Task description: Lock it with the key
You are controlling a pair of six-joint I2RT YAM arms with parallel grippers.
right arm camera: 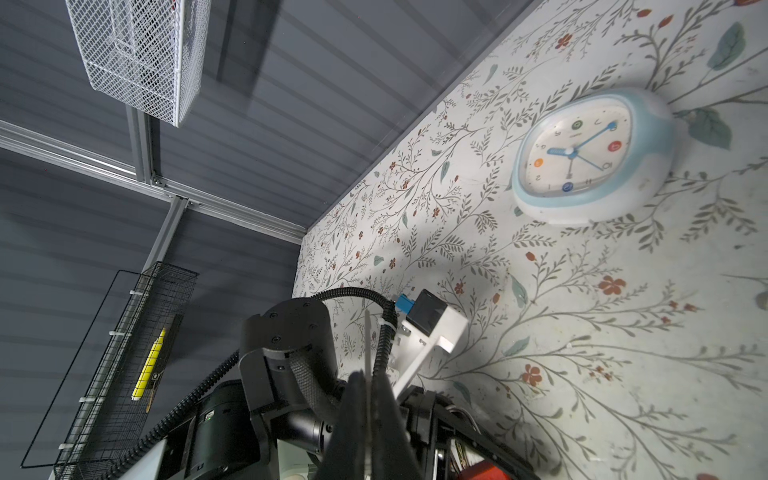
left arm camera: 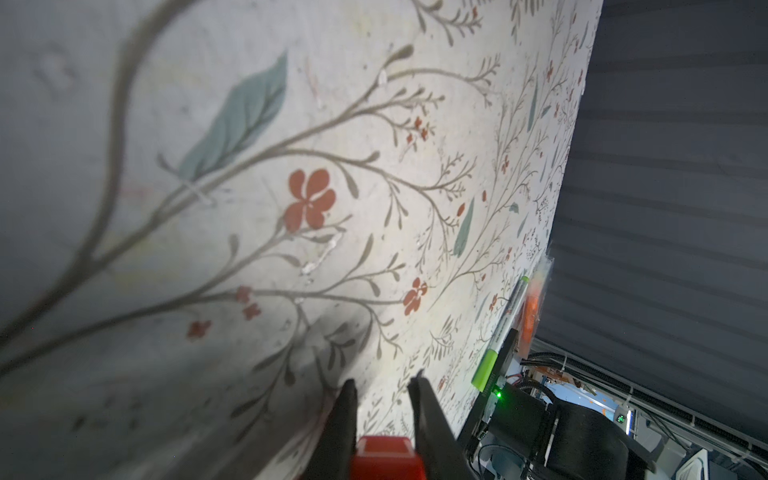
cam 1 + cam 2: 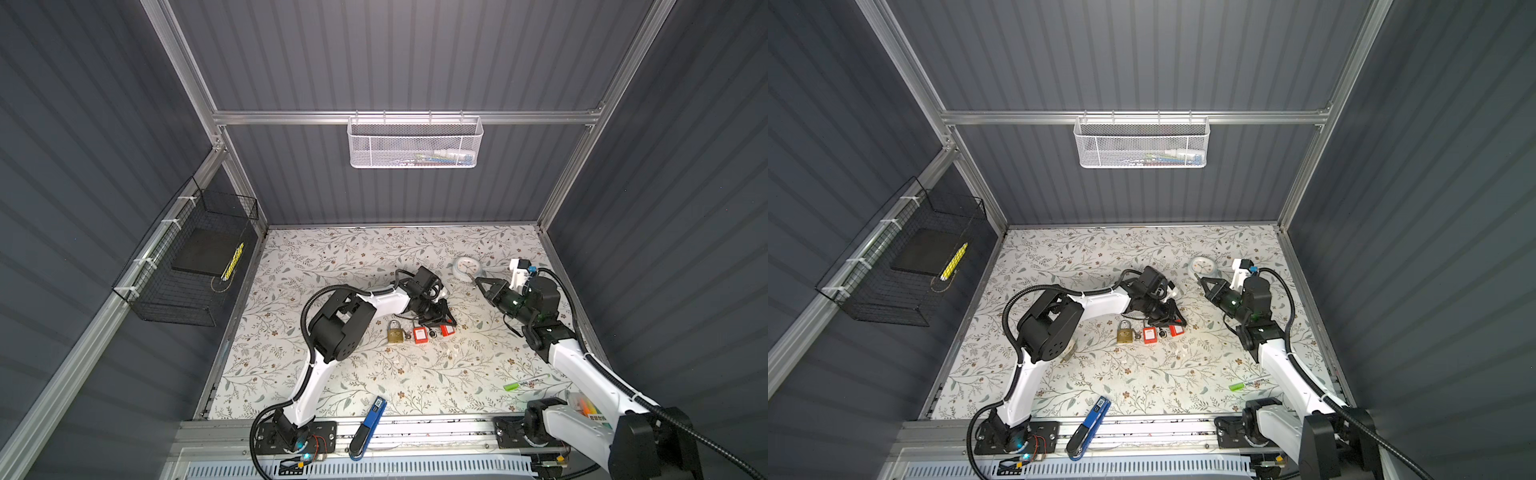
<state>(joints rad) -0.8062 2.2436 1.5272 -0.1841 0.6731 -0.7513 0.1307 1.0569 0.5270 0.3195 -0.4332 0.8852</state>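
Observation:
My left gripper [image 2: 384, 382] is shut on a red padlock [image 2: 386, 457] low over the flowered table; in both top views it grips that red padlock [image 3: 446, 330] at mid-table. A second red padlock [image 3: 420, 335] and a brass padlock [image 3: 396, 332] lie just left of it. My right gripper [image 1: 368, 378] is shut on the key [image 1: 367, 332], a thin silver blade seen edge-on that sticks out past the fingertips. In a top view this gripper [image 3: 476, 281] hangs beside the clock, to the right of the left gripper and farther back, apart from the padlocks.
A white and blue clock [image 3: 465, 268] lies at the back right, close to the key tip. A green marker [image 3: 525, 382] and a blue tool [image 3: 370, 424] lie near the front edge. A white mesh basket [image 3: 415, 141] and a black wire basket [image 3: 195, 266] hang on the walls.

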